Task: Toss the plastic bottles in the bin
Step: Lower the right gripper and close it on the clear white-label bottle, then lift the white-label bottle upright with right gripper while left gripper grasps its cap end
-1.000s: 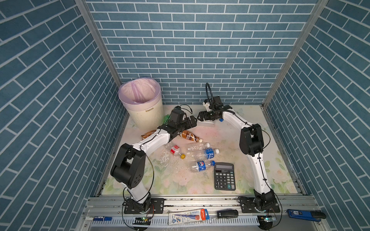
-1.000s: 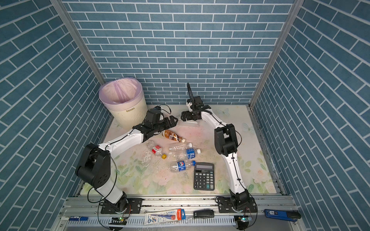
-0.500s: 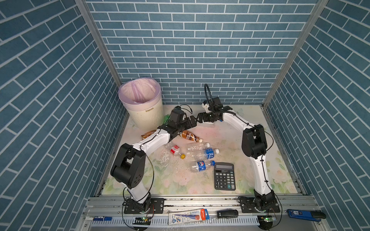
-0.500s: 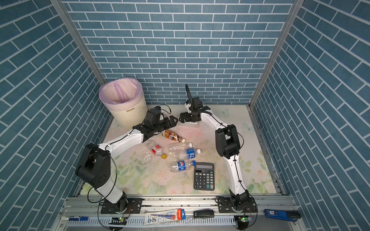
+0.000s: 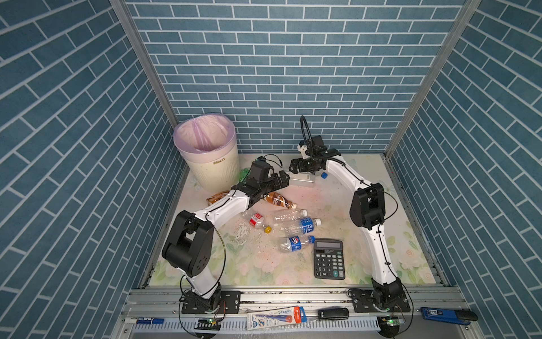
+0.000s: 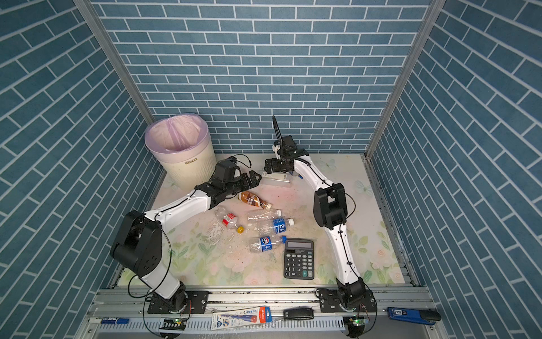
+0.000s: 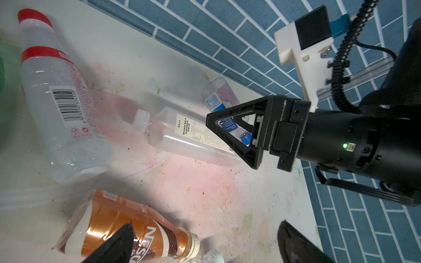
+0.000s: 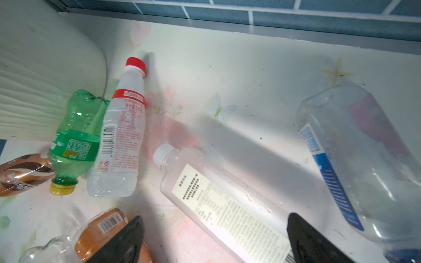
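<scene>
Two pincers faced each other at the far middle of the tabletop (image 5: 331, 205), both spread wide and gripping nothing. The right pincer (image 8: 215, 218) hung over the base end of a square clear bottle (image 8: 216, 195). That bottle lay flat, long axis running left to right, white cap toward the bin (image 5: 214, 173); whether the fingers touched it could not be told. The left pincer (image 7: 206, 224) hovered above a brown coffee bottle (image 5: 278, 200) whose cap aimed near and right.

The bin stood in the far left corner. Just beside its wall a green bottle (image 8: 75, 141) pointed its yellow cap nearward, and next to that a red-capped bottle (image 8: 127, 127) pointed far, toward the back wall. Several clear bottles (image 5: 305, 226) lay loosely mid-tabletop, just left of a black calculator (image 5: 328, 258).

Bare tabletop stretched from the right arm to the right edge. The left arm hid most of the green bottle in both top views, and a blue-labelled bottle (image 8: 355, 159) was cut off by the wrist view's frame.
</scene>
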You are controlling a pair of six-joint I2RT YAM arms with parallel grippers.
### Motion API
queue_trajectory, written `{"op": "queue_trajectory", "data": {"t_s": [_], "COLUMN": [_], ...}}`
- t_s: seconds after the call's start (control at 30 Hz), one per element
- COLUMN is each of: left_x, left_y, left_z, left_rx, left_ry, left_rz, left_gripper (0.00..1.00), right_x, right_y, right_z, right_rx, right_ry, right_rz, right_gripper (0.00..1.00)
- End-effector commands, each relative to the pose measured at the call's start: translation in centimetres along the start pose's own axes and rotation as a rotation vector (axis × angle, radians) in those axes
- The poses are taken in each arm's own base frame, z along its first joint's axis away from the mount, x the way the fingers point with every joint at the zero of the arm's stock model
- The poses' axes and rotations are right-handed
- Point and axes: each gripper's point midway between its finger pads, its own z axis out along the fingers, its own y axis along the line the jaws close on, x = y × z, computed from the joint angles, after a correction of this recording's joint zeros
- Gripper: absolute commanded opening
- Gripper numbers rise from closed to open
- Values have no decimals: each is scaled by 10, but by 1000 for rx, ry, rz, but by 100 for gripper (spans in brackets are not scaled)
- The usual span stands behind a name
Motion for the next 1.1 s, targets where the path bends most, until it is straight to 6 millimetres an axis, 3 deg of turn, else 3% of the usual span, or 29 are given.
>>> {"op": "queue_trajectory", "data": {"t_s": [0.0,0.17,0.4,0.73,1.07], "left_x": [5,6,8,8,4], "left_y": [-1,-1,2,1,-3], "left_z": [-2,-2,0,-1,-6], "left_rx": [2,3,-2,2,5], "left_ry": [9,12,17,15,9], "left_rz": [10,11,5,5,6], "left_gripper": [99,99,99,99,99], "right_x": [18,26,29,48,73], "right_y": [-12,-14,-9,3,-10], "right_z": [13,18,10,4,18], "right_rx": [35,33,17,18,147], "right_ry": [73,92,73,87,168], "right_rz": [-13,-7,8,-13,-83], "right_gripper": [98,97,97,97,83]}}
